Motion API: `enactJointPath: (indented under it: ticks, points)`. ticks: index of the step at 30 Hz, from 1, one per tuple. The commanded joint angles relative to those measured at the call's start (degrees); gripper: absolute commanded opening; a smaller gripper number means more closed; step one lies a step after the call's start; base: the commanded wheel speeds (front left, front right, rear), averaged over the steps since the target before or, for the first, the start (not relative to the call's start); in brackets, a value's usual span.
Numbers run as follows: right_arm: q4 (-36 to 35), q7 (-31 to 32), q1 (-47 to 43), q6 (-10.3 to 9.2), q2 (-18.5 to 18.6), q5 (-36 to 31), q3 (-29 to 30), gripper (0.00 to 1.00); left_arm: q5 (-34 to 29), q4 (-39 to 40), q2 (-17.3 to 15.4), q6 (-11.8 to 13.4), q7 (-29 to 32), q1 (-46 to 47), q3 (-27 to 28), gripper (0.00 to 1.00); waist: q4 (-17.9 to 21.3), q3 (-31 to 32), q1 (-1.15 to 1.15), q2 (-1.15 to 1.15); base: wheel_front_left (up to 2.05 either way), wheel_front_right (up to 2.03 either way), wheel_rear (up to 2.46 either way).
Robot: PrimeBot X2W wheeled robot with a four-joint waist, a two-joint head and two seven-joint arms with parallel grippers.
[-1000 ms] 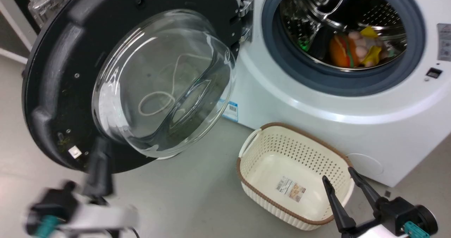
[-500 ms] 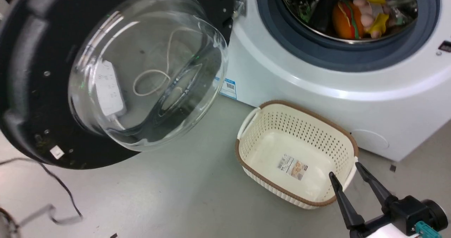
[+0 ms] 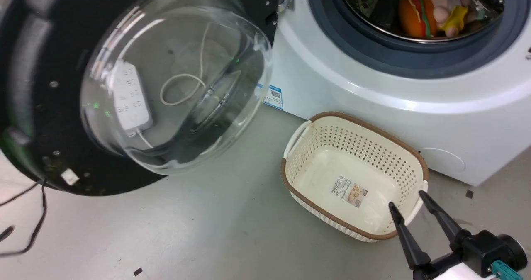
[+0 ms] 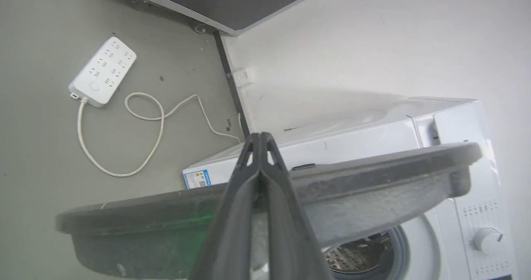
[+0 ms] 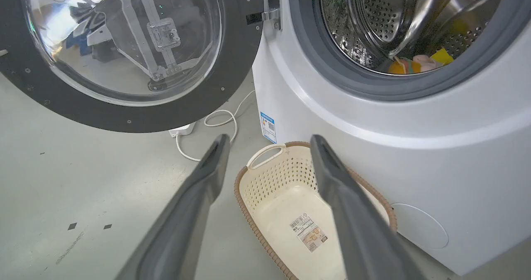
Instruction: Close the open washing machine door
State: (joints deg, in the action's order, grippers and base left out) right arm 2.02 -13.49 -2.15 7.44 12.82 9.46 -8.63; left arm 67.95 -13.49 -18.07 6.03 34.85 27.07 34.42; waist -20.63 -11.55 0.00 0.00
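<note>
A cream basket sits on the grey floor just before the washing machine. A power strip lies beyond the washing machine door, which hangs wide open on my left. My left gripper, jaws clenched on nothing, crosses the door's rim. My right gripper, jaws released, hovers over the basket's near rim.

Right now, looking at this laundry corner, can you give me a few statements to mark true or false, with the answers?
1. The washing machine door stands open. True.
2. The basket is full of clothes. False: it holds only a label.
3. The right gripper is open. True.
4. The washing machine has an empty drum. False: orange and yellow items lie inside.
5. The left gripper is open wide. False: its fingers are closed together.
</note>
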Motion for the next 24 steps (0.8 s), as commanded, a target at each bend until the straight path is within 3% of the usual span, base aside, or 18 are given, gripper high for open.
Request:
enactJointPath:
  ticks: [1,6,16,19,23,24]
  points:
    - [0.93,-0.92,0.44,0.04,0.56,0.85,-0.25,1.0,6.42,2.49,1.46,-1.19,7.6,-2.34,0.21,0.0,-0.44,0.66,0.0,0.0,0.0,0.0,0.0]
    - [2.38,-1.5,0.31,0.05,-0.01,0.96,-0.56,1.0,14.22,8.41,5.42,-1.03,17.33,-7.51,-0.56,0.0,-0.67,2.38,0.0,0.0,0.0,0.0,0.0]
    - [4.05,-1.51,1.03,0.05,-0.67,0.76,3.67,1.0,17.23,19.69,13.27,-0.13,25.56,-19.6,-8.36,0.0,3.03,7.46,0.0,0.0,0.0,0.0,0.0]
    - [4.15,-1.51,1.18,0.05,-1.18,0.53,5.44,1.0,17.98,23.19,14.65,0.07,24.46,-23.98,-11.29,0.0,5.1,8.47,0.0,0.0,0.0,0.0,0.0]
    - [4.04,-1.51,1.69,0.05,-1.61,0.13,6.96,1.0,21.11,25.7,15.13,-1.51,19.47,-28.7,-17.21,0.0,8.96,8.59,0.0,0.0,0.0,0.0,0.0]
    - [3.53,-1.45,1.91,0.05,-1.83,-0.12,7.64,1.0,25.61,25.24,15.17,-5.54,8.35,-31.59,-28.82,0.0,14.48,7.2,0.0,0.0,0.0,0.0,0.0]
